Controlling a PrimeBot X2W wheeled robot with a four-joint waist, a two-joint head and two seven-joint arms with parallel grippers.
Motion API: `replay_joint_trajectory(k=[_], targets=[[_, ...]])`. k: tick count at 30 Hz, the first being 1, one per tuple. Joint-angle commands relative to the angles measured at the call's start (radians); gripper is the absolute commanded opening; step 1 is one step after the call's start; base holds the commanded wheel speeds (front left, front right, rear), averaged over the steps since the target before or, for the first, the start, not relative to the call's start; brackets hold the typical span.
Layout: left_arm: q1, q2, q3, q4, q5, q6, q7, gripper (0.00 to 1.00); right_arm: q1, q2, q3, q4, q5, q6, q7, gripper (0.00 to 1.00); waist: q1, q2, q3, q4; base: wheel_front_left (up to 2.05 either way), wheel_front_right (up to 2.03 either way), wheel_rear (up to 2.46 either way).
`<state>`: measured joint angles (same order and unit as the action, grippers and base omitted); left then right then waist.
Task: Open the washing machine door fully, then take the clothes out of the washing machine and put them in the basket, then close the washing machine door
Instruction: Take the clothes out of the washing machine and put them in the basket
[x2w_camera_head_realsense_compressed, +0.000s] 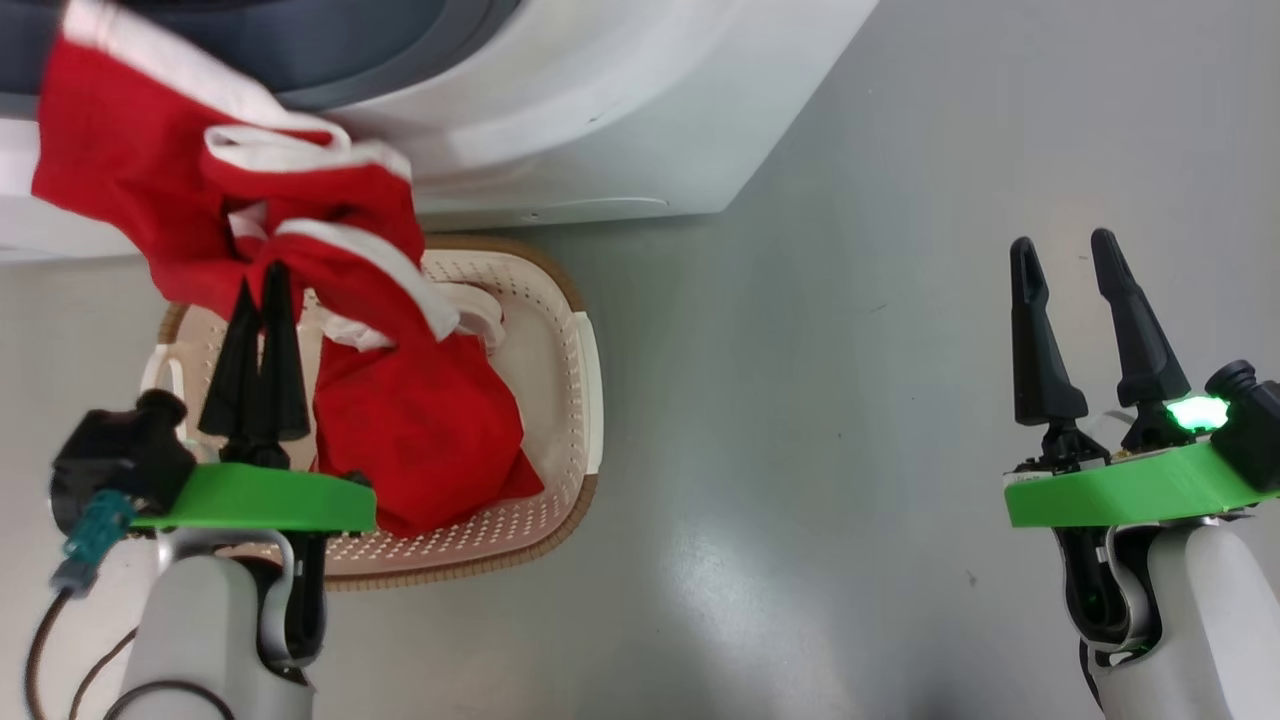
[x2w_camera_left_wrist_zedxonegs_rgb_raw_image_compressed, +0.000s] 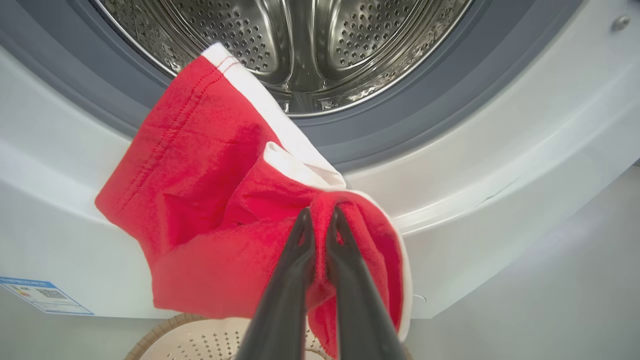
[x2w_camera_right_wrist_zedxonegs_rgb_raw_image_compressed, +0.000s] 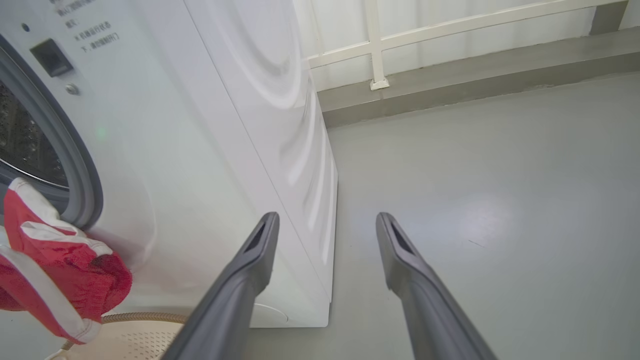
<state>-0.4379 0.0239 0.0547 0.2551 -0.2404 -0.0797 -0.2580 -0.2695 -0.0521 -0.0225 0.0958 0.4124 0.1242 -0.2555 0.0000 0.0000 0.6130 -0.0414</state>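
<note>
- Red garment (x2w_camera_head_realsense_compressed: 150, 150) drapes over the washing machine's (x2w_camera_head_realsense_compressed: 600, 100) rim, pinched between the closed left fingers (x2w_camera_head_realsense_compressed: 270, 340).
- Right fingers (x2w_camera_head_realsense_compressed: 1035, 340) stand wide apart, empty.
- Lift clear, release over the basket (x2w_camera_head_realsense_compressed: 590, 370).

Basket (x2w_camera_head_realsense_compressed: 590, 380) on floor (x2w_camera_head_realsense_compressed: 850, 400) before washing machine (x2w_camera_head_realsense_compressed: 600, 100); garment (x2w_camera_head_realsense_compressed: 420, 430) in basket, second garment (x2w_camera_head_realsense_compressed: 120, 170) above it, against machine front.

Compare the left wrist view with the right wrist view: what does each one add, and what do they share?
Left wrist view: a straight look into the steel drum, the blue label, the left tool shut on the clothes. Right wrist view: the open right tool, the machine's side panel, a white railing. Shared: the washing machine front, grey gasket, the clothes, the basket rim.
</note>
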Motion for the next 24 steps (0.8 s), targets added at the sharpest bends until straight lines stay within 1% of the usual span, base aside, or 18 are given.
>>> replay_joint_trajectory(k=[1,14,17,24], targets=[[-0.005,0.026,0.022,-0.004,0.012,-0.006,-0.004,0.0,-0.005,0.002,0.021,-0.026,0.003,0.007,-0.006,1.0,0.0,0.0,0.014,-0.005,0.0,0.0,0.0],[-0.091,0.026,0.015,0.369,0.085,-0.038,-0.004,0.0,-0.027,0.002,0.021,-0.036,0.023,0.007,-0.006,1.0,0.0,0.0,0.087,-0.043,0.0,0.0,0.0],[-0.118,0.028,0.013,0.437,0.105,-0.042,-0.004,0.0,-0.031,0.002,0.022,-0.041,0.026,0.007,-0.006,1.0,0.0,0.0,0.105,-0.048,0.0,0.0,0.0],[-0.212,0.053,0.01,0.581,0.124,-0.049,-0.004,0.0,-0.052,0.002,0.035,-0.048,0.036,0.007,-0.006,1.0,0.0,0.0,0.164,-0.058,0.0,0.0,0.0]])
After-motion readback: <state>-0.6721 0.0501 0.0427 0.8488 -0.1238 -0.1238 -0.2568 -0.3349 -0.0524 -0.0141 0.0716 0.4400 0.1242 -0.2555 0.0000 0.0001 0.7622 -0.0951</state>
